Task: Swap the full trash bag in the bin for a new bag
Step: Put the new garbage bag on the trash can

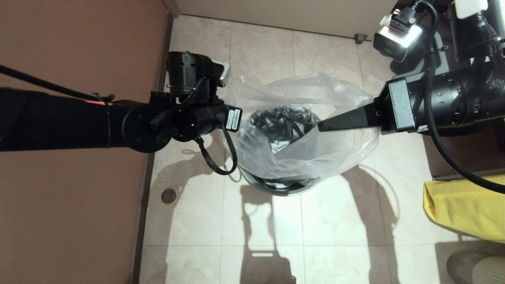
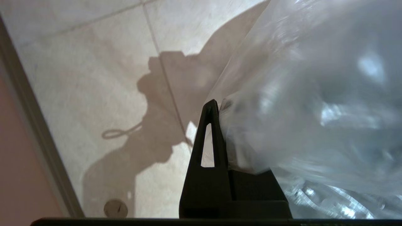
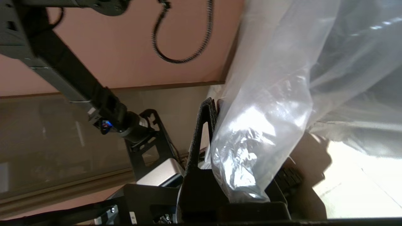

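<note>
- 2 grippers are on the bag (image 1: 315, 146) at once: the left gripper (image 2: 216, 105) at the bin's left side, the right gripper (image 1: 320, 127) reaching in from the right over the bin's mouth.
- Only the head view shows the bin (image 1: 282, 188), standing upright on the tile floor (image 1: 189, 221) with its mouth facing up. Most of it is hidden by the bag, with just a bit of grey rim peeking out at the near edge.
- That view also shows a yellow bag (image 1: 463, 207) off to the right, well apart from the bin. Neither wrist view has it.
- Head view hides the left fingers behind the wrist. The left wrist view has them: pressed together, with the clear film bunched right against the tip, so it looks pinched there.
- Right wrist view shows the right fingers (image 3: 204, 125) squeezed shut on a scrunched fold of the film, which spills over the far finger.
- The bag is draped over the bin, mouth open upward and stretched left to right between the 2 grippers. Dark crumpled stuff shows through it inside the bin.
</note>
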Tool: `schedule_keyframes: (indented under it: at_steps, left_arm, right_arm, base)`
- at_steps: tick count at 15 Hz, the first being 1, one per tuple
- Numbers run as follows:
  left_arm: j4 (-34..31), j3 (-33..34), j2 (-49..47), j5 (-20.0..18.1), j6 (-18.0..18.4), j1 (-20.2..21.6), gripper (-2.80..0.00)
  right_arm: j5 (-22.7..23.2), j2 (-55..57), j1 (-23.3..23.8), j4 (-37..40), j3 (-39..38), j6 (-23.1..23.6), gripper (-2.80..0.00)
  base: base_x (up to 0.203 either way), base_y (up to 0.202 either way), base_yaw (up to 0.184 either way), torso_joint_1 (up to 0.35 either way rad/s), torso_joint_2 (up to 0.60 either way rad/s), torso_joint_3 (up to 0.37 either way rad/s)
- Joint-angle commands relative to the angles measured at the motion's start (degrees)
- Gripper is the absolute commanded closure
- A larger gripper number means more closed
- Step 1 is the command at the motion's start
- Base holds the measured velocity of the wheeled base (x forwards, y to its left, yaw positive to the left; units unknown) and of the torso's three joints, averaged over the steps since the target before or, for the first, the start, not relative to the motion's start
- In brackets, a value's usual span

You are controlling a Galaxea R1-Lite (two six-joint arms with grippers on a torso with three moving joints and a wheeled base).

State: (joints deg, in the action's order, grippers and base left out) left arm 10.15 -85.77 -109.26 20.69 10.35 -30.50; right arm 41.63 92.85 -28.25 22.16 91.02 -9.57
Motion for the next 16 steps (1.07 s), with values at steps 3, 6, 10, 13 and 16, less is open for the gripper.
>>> schedule_keyframes:
  at_steps: [3,6,10,13,16]
  left_arm:
    - [0.61,3.76,2.82,0.09,-3.60,2.69,0.00]
    - [1.89,2.89,1.59,-0.03,-5.59,4.31,0.00]
    - [7.46,-0.60,-1.70,0.05,-6.05,5.91,0.00]
    - [7.73,-6.71,-3.82,0.00,-6.46,5.97,0.00]
    - [1.50,-14.29,-5.77,0.06,-6.61,5.84,0.00]
  right_arm:
    - [-3.89,-5.47,2.09,-0.17,-5.71,0.06,0.00]
    - [-4.19,-5.57,3.72,-0.18,-7.53,2.19,0.00]
    - [-5.45,-2.27,4.51,-1.96,-7.53,4.86,0.00]
    - [-5.64,0.73,5.20,-8.91,-5.97,4.82,0.00]
    - [-5.25,3.27,4.98,-13.35,-3.84,2.52,0.00]
  base:
    - [0.000,0.000,0.000,0.000,0.00,0.000]
    - [0.000,0.000,0.000,0.000,0.00,0.000]
    - [0.000,0.000,0.000,0.000,0.00,0.000]
    - [0.000,0.000,0.000,0.000,0.00,0.000]
    - [0.000,0.000,0.000,0.000,0.00,0.000]
